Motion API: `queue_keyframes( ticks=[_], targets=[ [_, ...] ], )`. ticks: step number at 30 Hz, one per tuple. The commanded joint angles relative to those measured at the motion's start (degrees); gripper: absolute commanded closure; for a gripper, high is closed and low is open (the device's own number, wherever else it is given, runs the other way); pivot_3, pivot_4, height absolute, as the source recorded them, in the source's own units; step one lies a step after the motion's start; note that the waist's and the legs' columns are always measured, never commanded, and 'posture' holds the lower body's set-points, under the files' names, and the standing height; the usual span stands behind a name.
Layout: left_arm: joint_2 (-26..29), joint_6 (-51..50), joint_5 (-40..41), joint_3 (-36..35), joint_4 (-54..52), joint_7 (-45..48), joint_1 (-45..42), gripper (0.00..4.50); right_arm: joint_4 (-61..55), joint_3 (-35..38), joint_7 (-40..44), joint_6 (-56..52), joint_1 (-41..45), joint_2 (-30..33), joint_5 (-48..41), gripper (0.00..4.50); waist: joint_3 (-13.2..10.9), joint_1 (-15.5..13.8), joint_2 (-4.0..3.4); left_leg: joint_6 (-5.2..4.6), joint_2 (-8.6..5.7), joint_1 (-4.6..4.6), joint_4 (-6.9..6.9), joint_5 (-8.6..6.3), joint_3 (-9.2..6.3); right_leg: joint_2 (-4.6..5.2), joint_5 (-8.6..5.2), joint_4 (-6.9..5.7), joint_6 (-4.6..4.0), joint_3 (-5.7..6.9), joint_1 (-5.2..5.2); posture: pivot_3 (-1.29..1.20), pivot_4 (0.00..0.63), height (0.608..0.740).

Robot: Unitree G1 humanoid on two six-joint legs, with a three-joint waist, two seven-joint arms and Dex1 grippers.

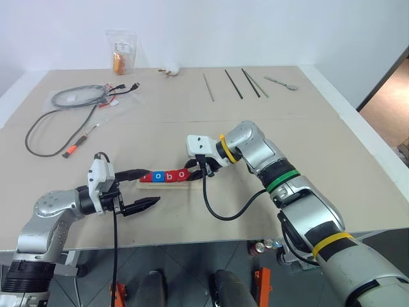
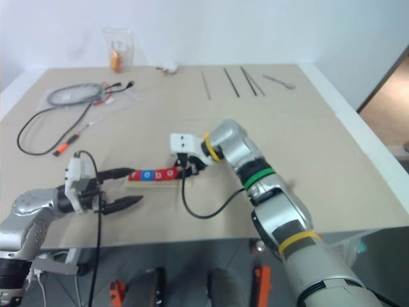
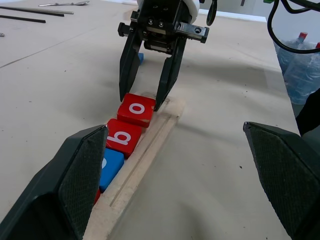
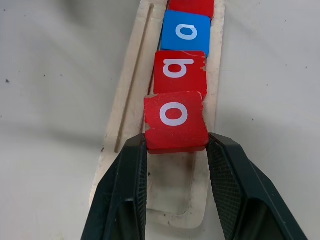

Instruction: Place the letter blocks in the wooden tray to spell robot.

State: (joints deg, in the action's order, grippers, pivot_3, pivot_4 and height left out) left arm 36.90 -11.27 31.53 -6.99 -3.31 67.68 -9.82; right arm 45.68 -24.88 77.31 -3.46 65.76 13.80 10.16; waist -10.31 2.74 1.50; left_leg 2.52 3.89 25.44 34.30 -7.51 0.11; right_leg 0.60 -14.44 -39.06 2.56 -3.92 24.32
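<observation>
Beige counter (image 1: 192,109) fills the frame; pale wooden tray (image 1: 167,183) lies lower centre with four letter blocks (image 1: 165,175) in a row. Right pincer (image 4: 176,150) is clamped on the red "o" block (image 4: 176,121) at the row's end. Left pincer (image 1: 148,188) sits lower left, fingers wide apart, holding nothing

The right hand (image 4: 176,150) straddles the red "o" block (image 4: 176,121) at the right end of the wooden tray (image 4: 129,107), blocking approach from that end. The left hand (image 1: 142,188), fingers spread wide, stands off the tray's left end. Bare tabletop (image 1: 307,128) lies beyond the tray. A black cable (image 1: 227,208) loops across the near side.
</observation>
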Motion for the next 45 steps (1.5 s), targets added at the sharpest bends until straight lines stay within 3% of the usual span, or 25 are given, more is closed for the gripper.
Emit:
queue_keyframes(
  ticks=[1, 15, 16, 23, 31, 35, 39, 45],
  targets=[
    [0.1, 0.2, 0.7, -1.0, -1.5, -0.4, -0.6, 0.00, 0.2, 0.0, -2.0, 1.1, 1.3, -0.5, 1.0, 3.33, 0.0, 0.0, 0.00, 0.00, 0.00, 0.00, 0.00, 0.00, 0.00, 0.00, 0.00, 0.00, 0.00, 0.00, 0.00, 0.00, 0.150, 0.740],
    [0.2, 0.5, 0.5, -1.2, -1.2, -0.5, -0.5, 0.00, -2.3, 0.8, 4.5, -0.8, 1.2, 0.3, -1.2, 3.33, 0.0, 0.0, 0.00, 0.00, 0.00, 0.00, 0.00, 0.00, 0.00, 0.00, -0.01, 0.00, 0.01, 0.00, 0.00, 0.00, 0.150, 0.740],
    [0.1, 0.5, 0.6, -1.2, -1.1, -0.5, -0.5, 0.00, -2.3, 1.1, 4.8, -1.2, 1.6, 0.1, -1.5, 2.30, 0.0, 0.0, 0.00, 0.00, 0.00, 0.00, 0.00, 0.00, 0.00, 0.00, -0.01, 0.00, 0.01, 0.00, 0.00, 0.00, 0.150, 0.740],
    [-0.1, 0.5, 0.6, -1.1, -1.0, -0.4, -0.5, 0.00, -1.4, 1.7, 4.4, -2.2, 2.9, -0.3, -2.3, 0.02, 0.0, 0.0, 0.00, 0.00, 0.00, 0.00, 0.00, 0.00, 0.00, 0.00, -0.01, 0.00, 0.00, 0.00, 0.00, 0.00, 0.150, 0.740],
    [-0.3, 0.4, 0.7, -0.9, -0.9, -0.3, -0.7, 0.00, -0.3, 2.2, 2.7, -1.9, 3.8, 0.1, -2.6, 0.02, 0.0, 0.0, 0.00, 0.00, 0.00, 0.00, 0.00, 0.00, 0.00, 0.00, -0.01, 0.00, 0.00, 0.00, 0.00, 0.00, 0.150, 0.740],
    [-0.5, 0.5, 0.5, -0.6, -0.9, -0.3, -0.6, 0.00, 2.8, 4.5, -1.2, -1.9, 6.1, 0.2, -3.4, 0.02, 0.0, 0.0, 0.00, 0.00, 0.00, 0.00, 0.00, 0.00, 0.00, 0.00, 0.00, 0.00, -0.01, 0.00, 0.00, 0.00, 0.150, 0.740],
    [-0.7, 0.6, 0.3, -0.4, -0.6, -0.1, -0.8, 0.00, 3.0, 7.2, 0.0, -4.9, 7.6, 1.3, -5.6, 0.02, 0.0, 0.0, 0.00, 0.00, 0.00, 0.00, 0.00, 0.00, 0.00, 0.00, -0.01, 0.00, -0.02, 0.00, 0.00, 0.00, 0.150, 0.740],
    [-0.6, 0.7, 0.2, -0.3, 0.2, 0.4, -1.2, 0.00, -1.3, 7.4, 1.2, -6.5, 4.2, 2.4, -6.4, 1.87, 0.0, 0.0, 0.00, 0.00, 0.00, 0.00, -0.04, 0.00, 0.00, 0.00, -0.02, 0.00, -0.03, 0.01, 0.00, 0.00, 0.150, 0.740]
  ],
)
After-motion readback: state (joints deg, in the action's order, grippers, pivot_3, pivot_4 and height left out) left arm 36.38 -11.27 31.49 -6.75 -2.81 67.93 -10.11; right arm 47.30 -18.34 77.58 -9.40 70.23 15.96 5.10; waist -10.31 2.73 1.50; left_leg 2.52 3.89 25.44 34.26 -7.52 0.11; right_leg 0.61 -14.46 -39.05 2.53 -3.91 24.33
